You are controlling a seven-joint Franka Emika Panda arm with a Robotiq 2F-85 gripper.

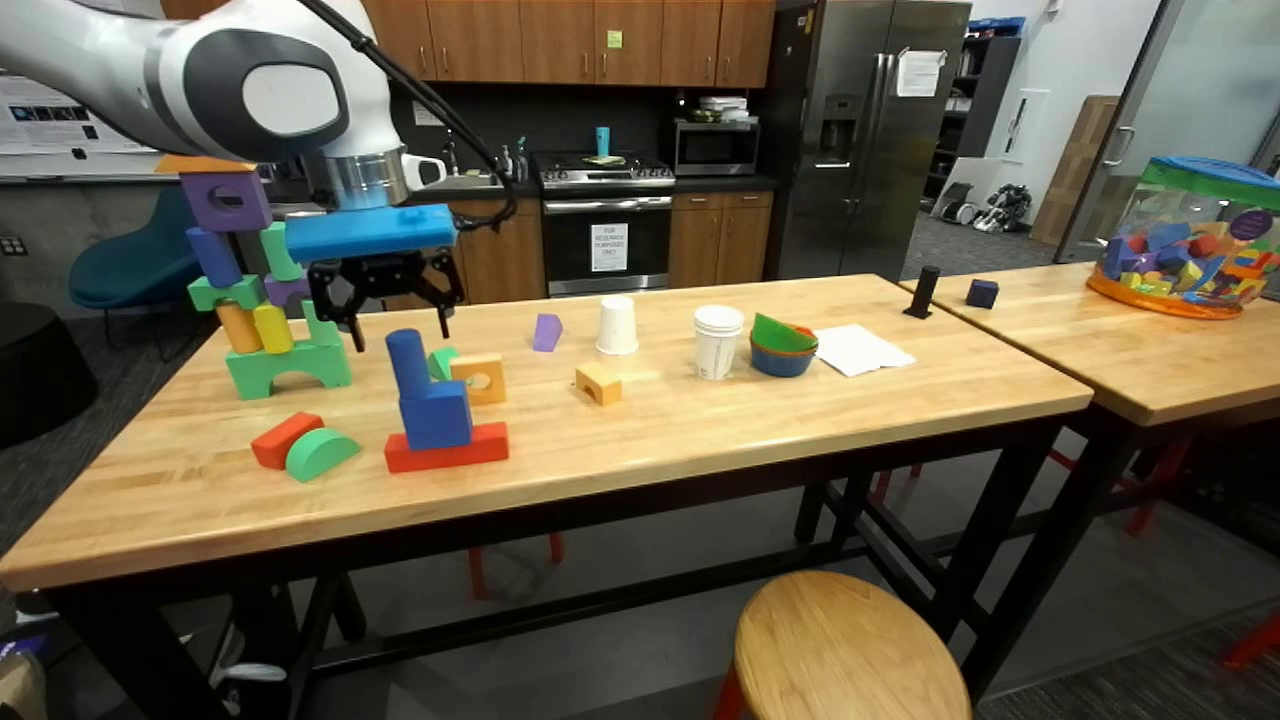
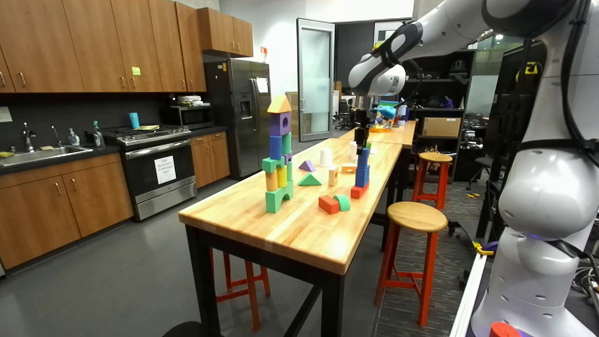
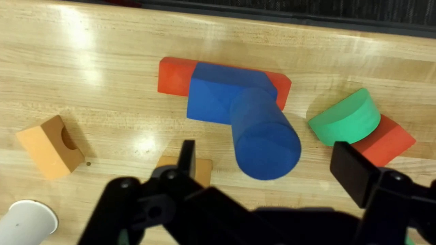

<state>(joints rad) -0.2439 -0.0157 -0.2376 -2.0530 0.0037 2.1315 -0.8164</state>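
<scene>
My gripper (image 3: 267,158) is open above the table, with a gap on both sides of a blue cylinder (image 3: 265,153) that shows between its fingers in the wrist view. The cylinder stands upright on a blue block (image 1: 437,417), toward one end of it. Beneath that block lies a long red block (image 1: 450,456) flat on the table. Neither finger appears to touch the cylinder. Behind this stack in an exterior view are an orange block with a hole (image 1: 485,372) and a green triangle (image 2: 310,179).
A tall tower of coloured blocks (image 2: 280,194) stands near the stack. A green half-round (image 3: 351,126) leans by a red block (image 3: 383,141). An orange arch (image 1: 598,383), purple block (image 1: 547,332), white cup (image 1: 617,325), lidded cup (image 1: 717,350) and bowls (image 1: 780,362) stand farther along.
</scene>
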